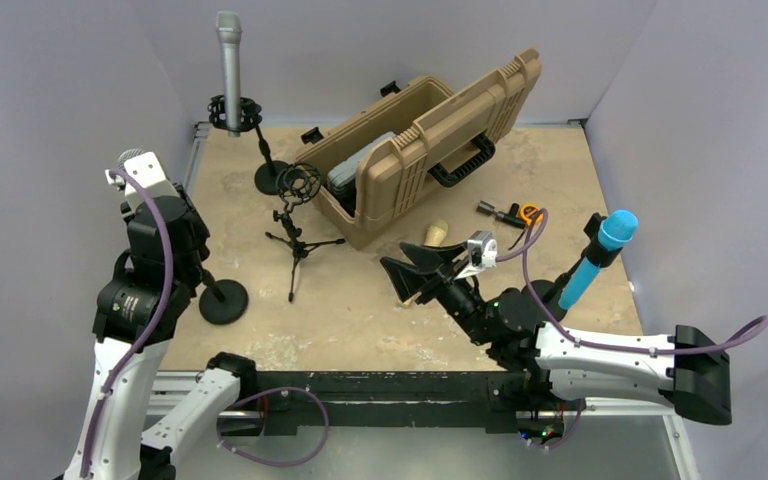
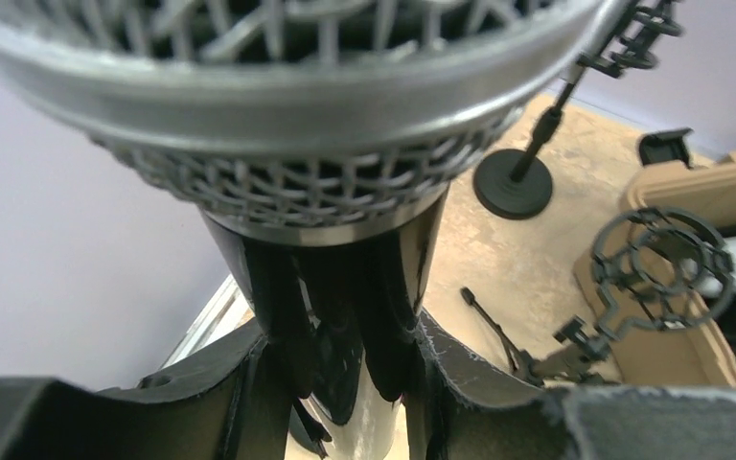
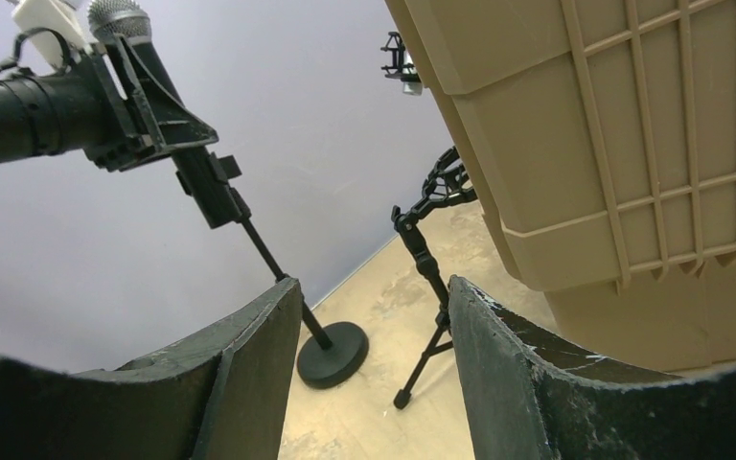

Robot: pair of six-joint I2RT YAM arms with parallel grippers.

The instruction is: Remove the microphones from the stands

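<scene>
Silver mesh-headed, dark-bodied microphone (image 2: 287,125) between left fingers (image 2: 201,402)

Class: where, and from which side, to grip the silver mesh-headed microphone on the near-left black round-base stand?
Grip the dark handle just under the mesh head, from the front: slim there, while the head bulges and the stand clip sits lower.

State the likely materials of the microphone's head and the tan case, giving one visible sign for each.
The microphone head looks like bare metal: a woven silver wire mesh with a shiny band. The tan case is probably moulded plastic, matte, with ribs and a grid pattern in its lid.
</scene>
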